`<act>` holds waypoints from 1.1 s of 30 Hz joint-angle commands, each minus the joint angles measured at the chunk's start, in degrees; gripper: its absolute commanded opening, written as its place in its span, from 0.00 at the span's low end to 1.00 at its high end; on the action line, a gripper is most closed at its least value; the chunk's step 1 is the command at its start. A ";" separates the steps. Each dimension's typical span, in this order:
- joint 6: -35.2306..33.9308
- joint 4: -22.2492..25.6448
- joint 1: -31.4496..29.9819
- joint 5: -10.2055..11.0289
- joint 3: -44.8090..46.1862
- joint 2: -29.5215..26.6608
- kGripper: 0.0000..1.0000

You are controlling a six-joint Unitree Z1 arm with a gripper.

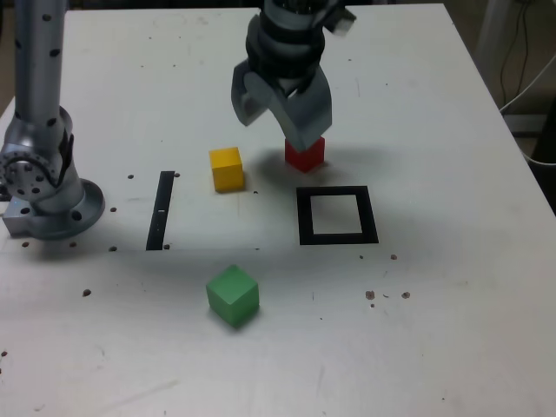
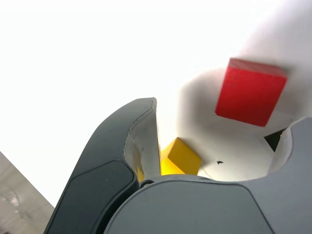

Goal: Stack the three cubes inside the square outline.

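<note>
At the far left of the exterior view, the rounded grey base of the arm stands on the white table, whose smooth surface has small dark spots. Next to the right lies the black strip, flat, narrow and straight. After it comes the yellow cube, matte and with plain faces; it rests on the table, apart from the others. Almost in the same column, but nearer to the lower border of the view, sits the green cube, one corner turned to the camera, also with nothing on it.

More to the right, the gripper hangs over the table with its curved dark jaws spread wide. It has hold of nothing; in the wrist view the red cube shows in the space between the jaws, lower down on the table. This cube has flat, dull faces and is partly hidden by one jaw in the exterior view. Just beside it is the square outline, a flat black frame with white centre, and no cube is inside. So no part of the stack is made: all three cubes are left to place, and the red one seems the next to grasp.
</note>
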 commanded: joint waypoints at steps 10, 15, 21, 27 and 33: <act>0.07 -2.26 -1.49 -0.55 -0.90 3.02 0.86; 0.08 -1.73 -1.16 0.80 -2.57 4.99 0.86; 0.08 -2.04 -1.03 1.30 -3.21 6.65 0.85; 0.07 -2.63 -1.01 1.36 -2.99 6.89 0.79; -0.31 -3.41 -0.94 1.36 -2.87 6.86 0.63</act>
